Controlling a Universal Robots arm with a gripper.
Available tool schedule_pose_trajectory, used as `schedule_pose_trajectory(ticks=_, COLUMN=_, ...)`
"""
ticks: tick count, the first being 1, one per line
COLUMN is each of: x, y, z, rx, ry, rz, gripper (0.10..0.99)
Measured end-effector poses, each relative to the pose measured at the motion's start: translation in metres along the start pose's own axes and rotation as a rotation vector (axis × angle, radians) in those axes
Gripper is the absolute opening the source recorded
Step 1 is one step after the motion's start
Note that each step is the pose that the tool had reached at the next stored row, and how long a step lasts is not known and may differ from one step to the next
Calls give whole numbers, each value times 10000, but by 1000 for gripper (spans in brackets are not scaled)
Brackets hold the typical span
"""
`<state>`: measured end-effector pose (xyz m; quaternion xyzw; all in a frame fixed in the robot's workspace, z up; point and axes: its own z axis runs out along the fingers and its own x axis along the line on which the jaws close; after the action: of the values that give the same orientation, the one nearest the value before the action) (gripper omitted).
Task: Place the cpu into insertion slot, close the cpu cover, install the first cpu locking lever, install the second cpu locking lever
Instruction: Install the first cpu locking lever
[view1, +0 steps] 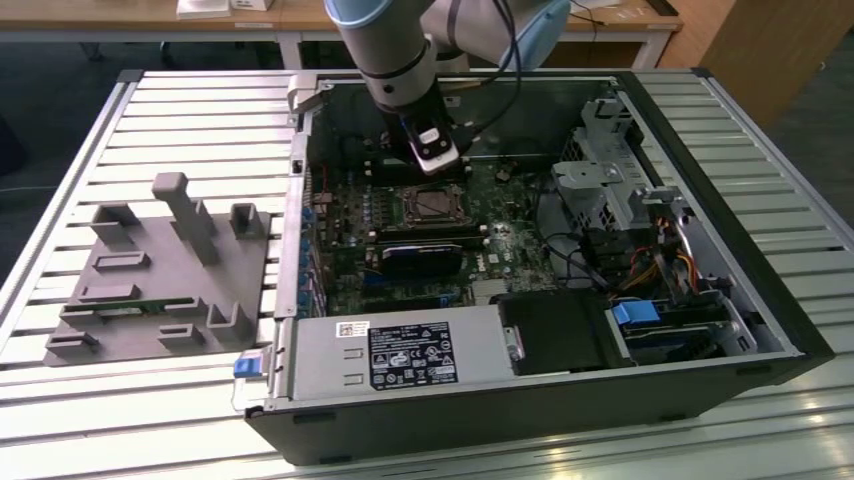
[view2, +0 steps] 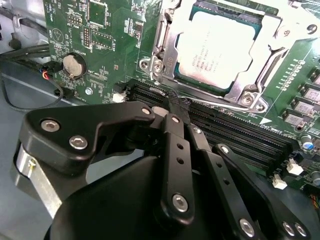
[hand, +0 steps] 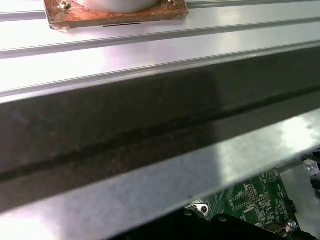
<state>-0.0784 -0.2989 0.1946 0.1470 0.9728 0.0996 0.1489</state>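
The cpu (view2: 215, 47) sits flat in the insertion slot (view2: 199, 84), and the cpu cover (view2: 267, 35) lies folded down over its rim, so the seating and the closing look done. The gripper (view2: 176, 104) hovers just beside the socket above the black memory slots (view2: 235, 135), its fingers (view2: 172, 130) clenched on nothing I can see. The green motherboard (view2: 100, 45) lies inside an open computer case (view1: 534, 400) on a slatted metal table (view1: 134, 100), with a grey fixture block (view1: 160, 270) on the exterior view's left and wooden desks (view1: 627, 20) behind.
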Motion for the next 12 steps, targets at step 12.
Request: schedule_pose_trajectory(ticks=12, x=6, y=-20, z=33, rx=60, ry=-21, rz=-22, gripper=102)
